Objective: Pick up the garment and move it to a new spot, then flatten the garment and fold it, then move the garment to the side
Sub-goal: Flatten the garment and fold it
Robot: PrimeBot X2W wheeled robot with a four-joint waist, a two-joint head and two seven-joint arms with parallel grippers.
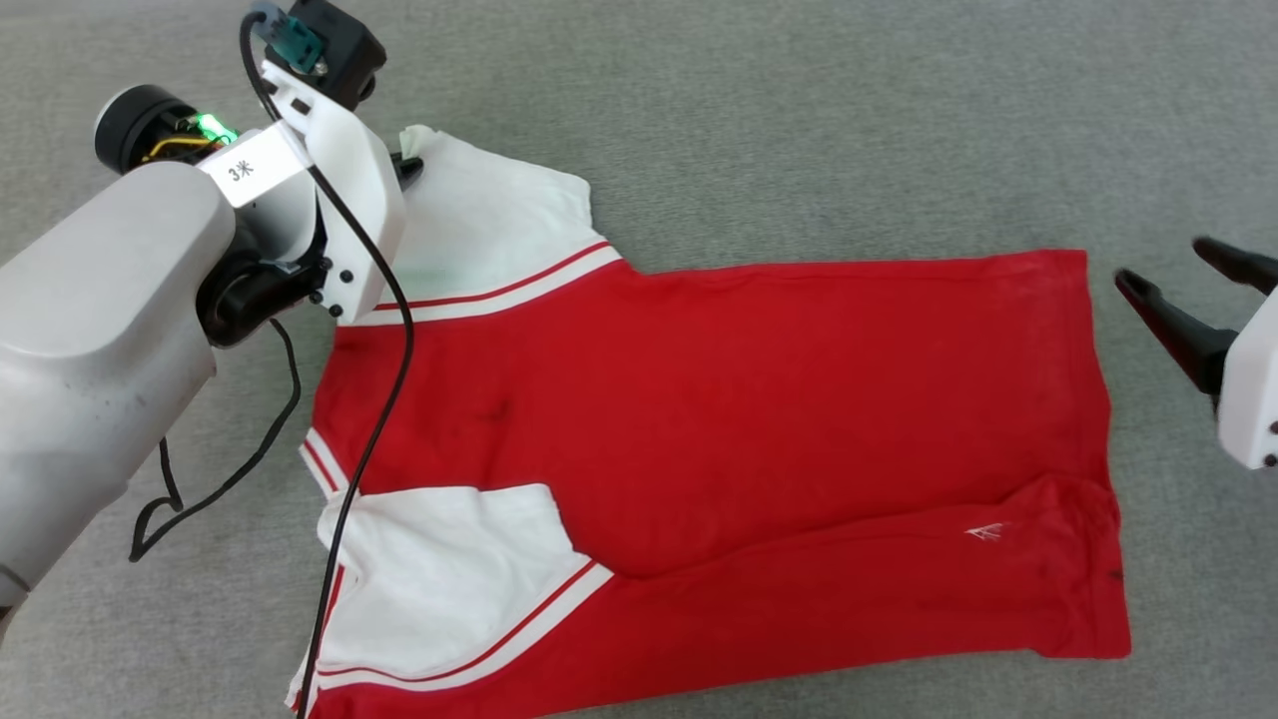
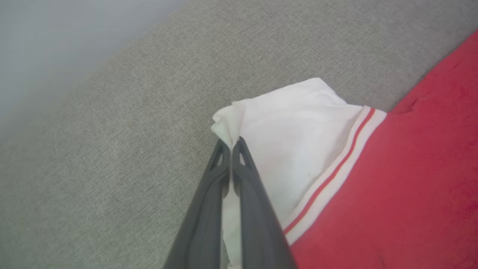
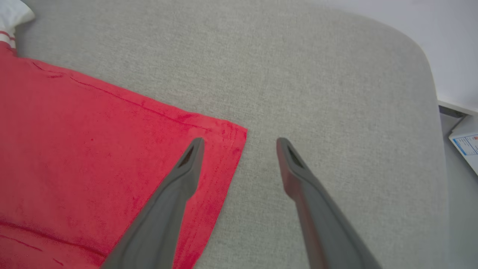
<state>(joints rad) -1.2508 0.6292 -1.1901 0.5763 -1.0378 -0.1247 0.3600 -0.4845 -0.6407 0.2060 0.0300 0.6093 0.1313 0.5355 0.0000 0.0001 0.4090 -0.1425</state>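
Observation:
The garment (image 1: 719, 399), a red T-shirt with white sleeves and red-and-white striped trim, lies spread on the grey surface with its lower long edge folded over. My left gripper (image 1: 409, 165) is at the far left sleeve's corner. In the left wrist view the left gripper (image 2: 230, 144) is shut on the bunched corner of the white sleeve (image 2: 295, 138). My right gripper (image 1: 1163, 270) hovers open just past the hem at the right. From the right wrist camera, the right gripper (image 3: 241, 141) straddles the red hem corner (image 3: 231, 138), jaws wide apart, holding nothing.
A grey fabric-covered surface (image 1: 799, 120) runs under the garment. Its rounded edge (image 3: 433, 97) shows at the right of the right wrist view, with a pale object (image 3: 465, 144) beyond it. A black cable (image 1: 369, 330) from my left arm hangs over the near sleeve.

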